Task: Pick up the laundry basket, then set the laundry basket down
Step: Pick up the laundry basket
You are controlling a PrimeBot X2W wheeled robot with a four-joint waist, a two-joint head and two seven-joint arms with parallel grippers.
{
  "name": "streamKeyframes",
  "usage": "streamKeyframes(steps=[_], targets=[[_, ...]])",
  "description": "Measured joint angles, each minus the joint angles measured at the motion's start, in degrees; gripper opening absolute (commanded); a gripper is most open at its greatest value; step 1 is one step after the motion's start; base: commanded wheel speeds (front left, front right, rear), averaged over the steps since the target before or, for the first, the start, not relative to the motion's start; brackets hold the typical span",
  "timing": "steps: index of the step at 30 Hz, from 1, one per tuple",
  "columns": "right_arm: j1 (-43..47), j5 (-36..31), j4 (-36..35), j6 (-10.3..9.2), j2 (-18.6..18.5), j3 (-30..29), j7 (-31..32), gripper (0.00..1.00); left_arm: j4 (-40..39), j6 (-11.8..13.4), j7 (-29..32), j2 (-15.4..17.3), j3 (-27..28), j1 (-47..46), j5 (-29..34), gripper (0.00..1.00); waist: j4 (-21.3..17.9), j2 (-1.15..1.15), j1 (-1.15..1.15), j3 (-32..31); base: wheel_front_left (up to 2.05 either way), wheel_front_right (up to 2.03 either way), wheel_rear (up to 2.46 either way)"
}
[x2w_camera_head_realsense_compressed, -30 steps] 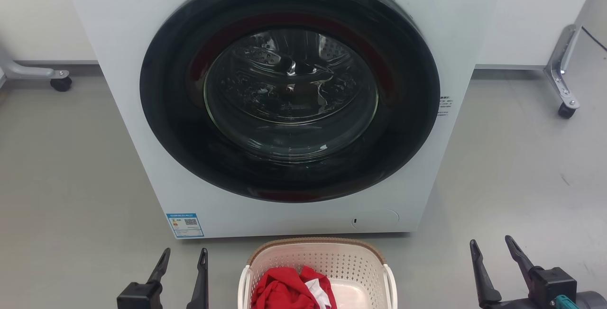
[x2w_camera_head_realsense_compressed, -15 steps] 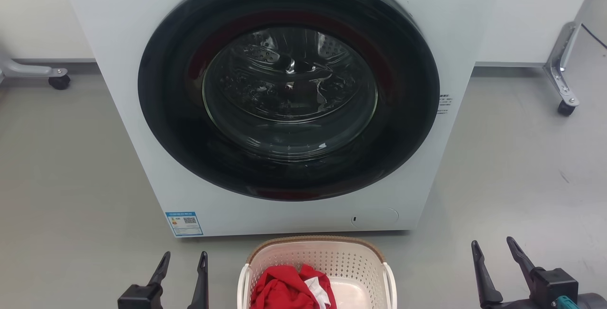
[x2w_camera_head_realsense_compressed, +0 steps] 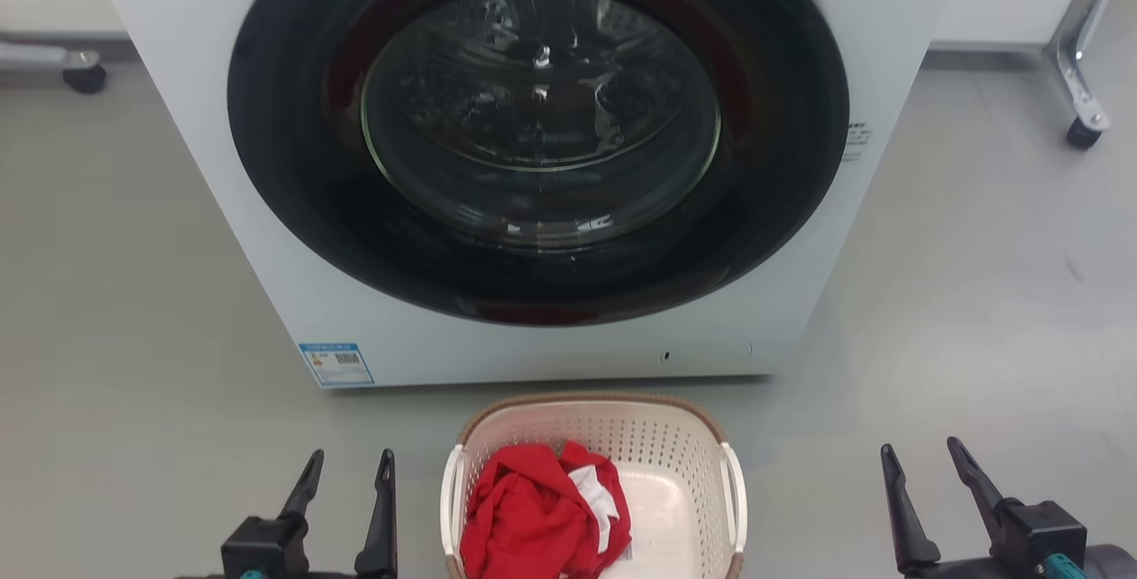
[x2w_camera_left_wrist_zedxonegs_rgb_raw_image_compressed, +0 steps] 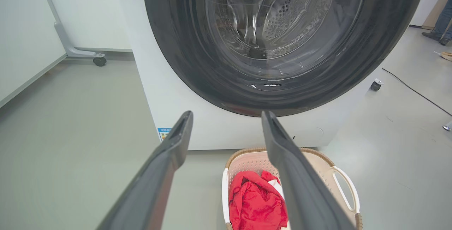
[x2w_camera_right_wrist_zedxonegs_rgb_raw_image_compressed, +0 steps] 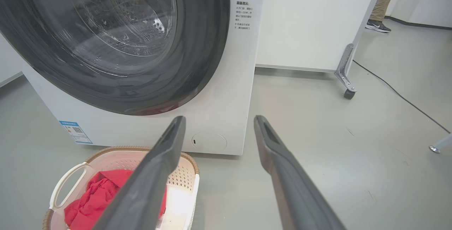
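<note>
The laundry basket (x2w_camera_head_realsense_compressed: 662, 446) is cream plastic with perforated sides, a brown woven rim and white side handles. It stands on the grey floor just before the washing machine, with red and white cloth (x2w_camera_head_realsense_compressed: 542, 512) inside. My left gripper (x2w_camera_head_realsense_compressed: 351, 463) is open to the basket's left, clear of its handle. My right gripper (x2w_camera_head_realsense_compressed: 919, 455) is open further off to the basket's right. In the left wrist view the laundry basket (x2w_camera_left_wrist_zedxonegs_rgb_raw_image_compressed: 319, 161) lies low and right of the open left gripper (x2w_camera_left_wrist_zedxonegs_rgb_raw_image_compressed: 226, 117). In the right wrist view the laundry basket (x2w_camera_right_wrist_zedxonegs_rgb_raw_image_compressed: 106, 157) lies low and left of the open right gripper (x2w_camera_right_wrist_zedxonegs_rgb_raw_image_compressed: 219, 120).
A white front-loading washing machine (x2w_camera_head_realsense_compressed: 355, 339) with a shut dark round door (x2w_camera_head_realsense_compressed: 537, 126) stands close behind the basket. Wheeled metal frame legs (x2w_camera_head_realsense_compressed: 1079, 86) stand at the back right and back left (x2w_camera_head_realsense_compressed: 75, 68). A person's feet (x2w_camera_right_wrist_zedxonegs_rgb_raw_image_compressed: 378, 25) and a floor cable (x2w_camera_right_wrist_zedxonegs_rgb_raw_image_compressed: 399, 96) are far right.
The head camera has tilted down and moved closer, so the washer sits higher and more of the basket shows. Both grippers stay open beside the basket.
</note>
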Motion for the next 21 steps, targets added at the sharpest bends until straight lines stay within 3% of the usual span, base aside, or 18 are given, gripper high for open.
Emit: streamKeyframes(steps=[21], targets=[[-8.81, -0.37, -1.08, 0.19, 0.49, -0.45, -0.01, 1.00, 0.48, -1.56, 0.78, -0.51, 0.07, -10.67, -0.03, 1.00, 0.06, 0.01, 0.01, 16.90, 0.00, 0.00, 0.00]])
